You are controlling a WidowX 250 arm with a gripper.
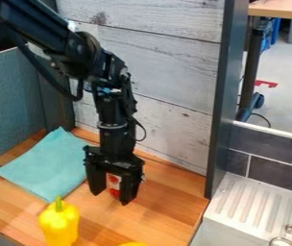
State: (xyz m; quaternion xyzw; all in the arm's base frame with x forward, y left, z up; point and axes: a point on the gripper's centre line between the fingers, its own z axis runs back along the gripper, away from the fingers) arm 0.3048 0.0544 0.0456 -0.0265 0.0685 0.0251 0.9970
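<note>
Camera view — gripper [112, 196] at red-white can [115, 184], cannot tell if clenched — yellow pepper [59, 224], turquoise cloth [48, 165] nearby

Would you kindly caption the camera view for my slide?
Black robot arm at a red-and-white item, turquoise cloth and yellow bell pepper nearby.

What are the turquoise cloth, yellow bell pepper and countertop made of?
Turquoise cloth: matte fabric, by its limp, uneven edges. Yellow bell pepper: smooth, evenly coloured; plastic or real flesh. Countertop: wood or laminate, slightly glossy, by its grained strips.
</note>
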